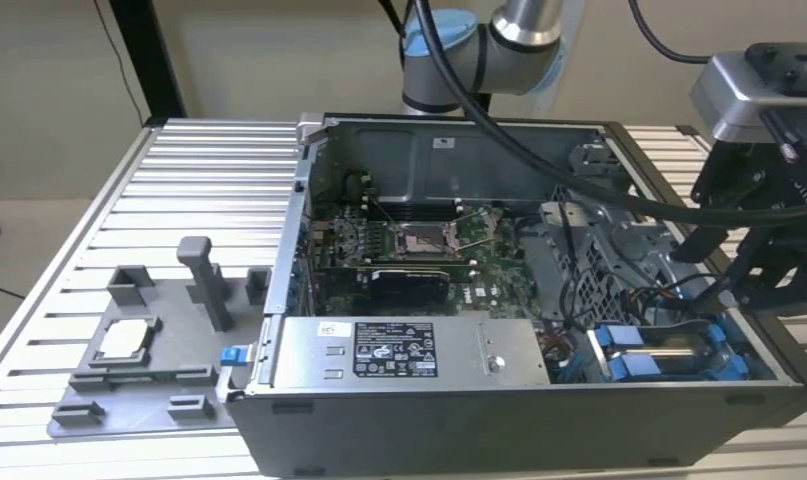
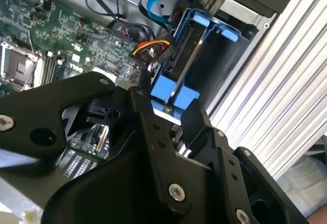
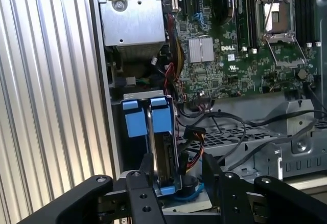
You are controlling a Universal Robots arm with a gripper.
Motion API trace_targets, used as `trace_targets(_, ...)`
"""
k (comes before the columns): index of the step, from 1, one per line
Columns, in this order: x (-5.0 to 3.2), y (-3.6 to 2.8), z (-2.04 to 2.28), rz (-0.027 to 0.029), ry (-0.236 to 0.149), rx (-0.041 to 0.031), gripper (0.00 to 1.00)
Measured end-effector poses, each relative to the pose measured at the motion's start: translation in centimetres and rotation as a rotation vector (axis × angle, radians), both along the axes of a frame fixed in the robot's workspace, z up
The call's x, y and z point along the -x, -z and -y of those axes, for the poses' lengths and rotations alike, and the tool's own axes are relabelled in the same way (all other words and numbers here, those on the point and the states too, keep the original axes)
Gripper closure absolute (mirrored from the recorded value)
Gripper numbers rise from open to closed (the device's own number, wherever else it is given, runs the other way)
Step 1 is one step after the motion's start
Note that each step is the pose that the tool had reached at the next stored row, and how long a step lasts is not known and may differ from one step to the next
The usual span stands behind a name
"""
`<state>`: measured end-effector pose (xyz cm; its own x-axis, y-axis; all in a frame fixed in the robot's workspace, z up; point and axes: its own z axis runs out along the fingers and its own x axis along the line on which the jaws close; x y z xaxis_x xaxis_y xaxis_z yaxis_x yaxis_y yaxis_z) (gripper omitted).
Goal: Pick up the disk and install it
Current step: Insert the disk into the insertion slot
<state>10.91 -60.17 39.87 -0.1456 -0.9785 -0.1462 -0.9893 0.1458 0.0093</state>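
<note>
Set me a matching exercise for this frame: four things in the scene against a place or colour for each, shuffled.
1. disk
2. power supply box
3. chip
4. gripper

A. in the grey tray, exterior view's left
B. silver, black-and-white label
C. in a blue carrier, inside the case
D. black, right at the disk

Pairs: 1-C, 2-B, 3-A, 4-D

We see a table (image 1: 203, 170) topped with ribbed aluminium slats. An open computer case (image 1: 510, 430) lies on its side directly on it, toward the exterior view's right. Just beside the case, on the exterior view's left and near the front edge, rests a flat grey fixture tray (image 1: 136, 400) with upright posts.
</note>
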Motion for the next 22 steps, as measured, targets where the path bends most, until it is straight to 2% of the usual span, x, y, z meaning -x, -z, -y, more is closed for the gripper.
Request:
trace_targets(2,-0.12,0.35,0.00,0.0000,0.002,-0.0026,0.00)
trace_targets(5,-0.14,0.67,0.00,0.0012,0.007,-0.0124,0.00)
trace_targets(10,-0.14,0.94,0.00,0.0124,0.011,-0.0395,0.00)
trace_targets(11,-0.14,1.06,-0.01,0.0139,0.011,-0.0403,0.00)
trace_targets(15,-0.14,1.51,0.00,0.0145,0.013,-0.0408,0.00)
trace_targets(18,-0.14,1.63,0.00,0.0159,0.013,-0.0485,0.00)
trace_targets(19,-0.14,1.68,0.00,0.0163,0.013,-0.0529,0.00)
trace_targets(22,-0.14,1.87,0.00,0.0175,0.014,-0.0783,0.00)
